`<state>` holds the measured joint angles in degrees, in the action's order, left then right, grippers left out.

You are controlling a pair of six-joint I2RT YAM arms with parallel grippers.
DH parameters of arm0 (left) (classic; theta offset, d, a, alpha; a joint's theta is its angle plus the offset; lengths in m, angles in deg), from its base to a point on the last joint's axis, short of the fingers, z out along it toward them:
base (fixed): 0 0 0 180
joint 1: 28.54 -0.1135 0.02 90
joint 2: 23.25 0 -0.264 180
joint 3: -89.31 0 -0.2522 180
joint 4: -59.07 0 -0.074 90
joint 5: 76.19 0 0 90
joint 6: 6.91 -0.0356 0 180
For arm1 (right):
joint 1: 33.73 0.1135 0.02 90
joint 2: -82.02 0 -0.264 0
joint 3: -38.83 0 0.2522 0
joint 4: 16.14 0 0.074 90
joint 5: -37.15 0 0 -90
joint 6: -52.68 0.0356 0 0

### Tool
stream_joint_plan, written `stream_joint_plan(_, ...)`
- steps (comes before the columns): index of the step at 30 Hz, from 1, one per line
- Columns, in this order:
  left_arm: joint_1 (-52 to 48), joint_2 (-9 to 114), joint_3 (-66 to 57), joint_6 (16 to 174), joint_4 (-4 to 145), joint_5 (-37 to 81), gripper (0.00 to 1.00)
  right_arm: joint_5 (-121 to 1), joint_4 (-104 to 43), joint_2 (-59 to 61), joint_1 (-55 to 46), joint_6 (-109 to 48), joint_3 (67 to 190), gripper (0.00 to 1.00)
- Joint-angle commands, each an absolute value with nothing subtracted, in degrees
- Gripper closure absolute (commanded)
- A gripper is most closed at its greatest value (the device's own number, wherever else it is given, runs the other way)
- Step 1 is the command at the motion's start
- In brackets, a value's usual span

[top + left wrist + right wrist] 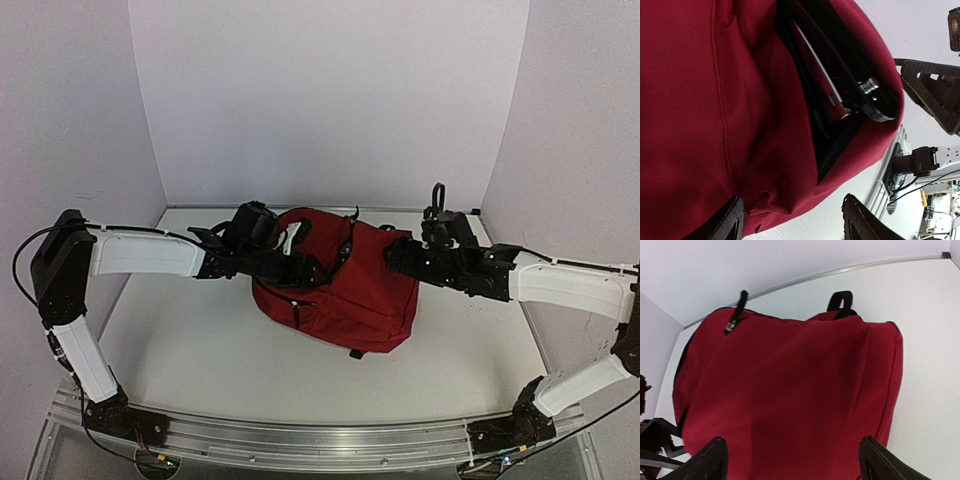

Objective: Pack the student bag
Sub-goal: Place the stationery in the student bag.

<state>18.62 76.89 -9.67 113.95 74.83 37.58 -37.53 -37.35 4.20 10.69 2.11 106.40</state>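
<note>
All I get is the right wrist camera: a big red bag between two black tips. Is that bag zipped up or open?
Observer: Open. The left wrist camera shows the bag with its zipper parted and dark things inside.
Visitor: Is the other arm anywhere near?
Observer: Yes. From above, the left gripper is on the bag's opposite side, right by that parted zipper, jaws apart.
Visitor: Anything else in there?
Observer: From above, something white shows beside the left gripper at the bag's top; I cannot tell what it is.
</note>
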Motion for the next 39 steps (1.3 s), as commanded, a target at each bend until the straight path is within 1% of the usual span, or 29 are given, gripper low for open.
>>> stream_joint_plan(1, 18.9, 75.5, -6.2, 106.8, 79.7, 31.2, 0.32, -44.0, -35.8, 3.0, 8.9, 4.7, 105.0, 0.15)
stream_joint_plan(6, 19.2, 76.8, -4.6, 106.0, 79.0, 28.5, 0.31, -48.6, -32.0, 1.7, 8.1, 5.6, 103.8, 0.24)
stream_joint_plan(11, 19.2, 79.1, -3.4, 107.7, 75.0, 30.7, 0.32, -50.7, -30.4, -0.1, 7.8, 6.5, 103.0, 0.34)
stream_joint_plan(13, 19.2, 80.4, -2.4, 108.1, 74.1, 32.6, 0.33, -51.3, -28.4, -0.5, 7.8, 6.8, 102.7, 0.42)
stream_joint_plan(15, 19.2, 82.0, -1.3, 108.2, 74.3, 33.9, 0.37, -51.4, -27.7, -0.7, 7.8, 6.9, 102.6, 0.52)
stream_joint_plan(16, 19.2, 82.7, -0.9, 108.2, 74.5, 34.3, 0.41, -51.3, -27.5, -0.8, 7.8, 6.8, 102.6, 0.58)
stream_joint_plan(18, 19.2, 83.7, -0.4, 108.2, 75.0, 35.0, 0.54, -50.9, -27.3, -1.0, 7.7, 6.6, 102.7, 0.72)
stream_joint_plan(21, 19.2, 83.1, -1.0, 108.2, 75.5, 34.5, 0.82, -50.6, -27.1, -1.8, 7.2, 5.9, 103.2, 0.93)
stream_joint_plan(22, 19.3, 82.6, -1.5, 108.2, 75.4, 34.1, 0.92, -50.5, -27.1, -2.2, 7.0, 5.5, 103.4, 0.98)
stream_joint_plan(23, 19.3, 81.7, -2.5, 108.4, 75.2, 33.5, 0.97, -50.5, -27.0, -2.7, 6.7, 5.2, 103.8, 1.00)
stream_joint_plan(24, 19.2, 81.0, -3.4, 108.6, 74.9, 33.0, 0.99, -50.4, -26.9, -3.1, 6.4, 4.6, 104.2, 1.00)
stream_joint_plan(31, 20.6, 74.5, -11.5, 111.8, 70.8, 31.3, 1.00, -49.9, -26.5, -8.7, 3.9, -1.4, 109.7, 1.00)
stream_joint_plan(39, 24.3, 69.7, -19.1, 120.4, 63.4, 28.7, 1.00, -50.7, -26.8, -15.5, 2.5, -8.7, 117.8, 1.00)
